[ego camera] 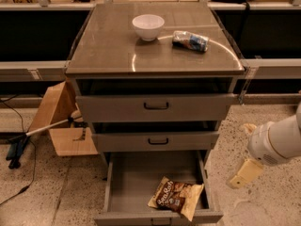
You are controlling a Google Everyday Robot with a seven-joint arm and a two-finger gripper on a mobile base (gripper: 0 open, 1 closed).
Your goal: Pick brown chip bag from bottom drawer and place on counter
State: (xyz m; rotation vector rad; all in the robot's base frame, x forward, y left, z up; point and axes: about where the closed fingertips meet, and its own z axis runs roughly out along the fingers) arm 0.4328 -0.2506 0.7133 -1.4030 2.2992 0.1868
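Hovering right of bottom drawer [141,178]: end effector [240,154], apart | brown chip bag [176,197] inside | bowl [148,26], packet [190,40] on counter [108,46]

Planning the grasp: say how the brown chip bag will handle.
Brown chip bag looks crinkled and puffy, so likely light, floppy and crushable. Glossy film may slip. The claw hangs right of the bottom drawer.

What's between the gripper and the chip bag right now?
In the camera view, only the bottom drawer's right wall and a strip of floor. The gripper hangs outside the drawer, right of the chip bag.
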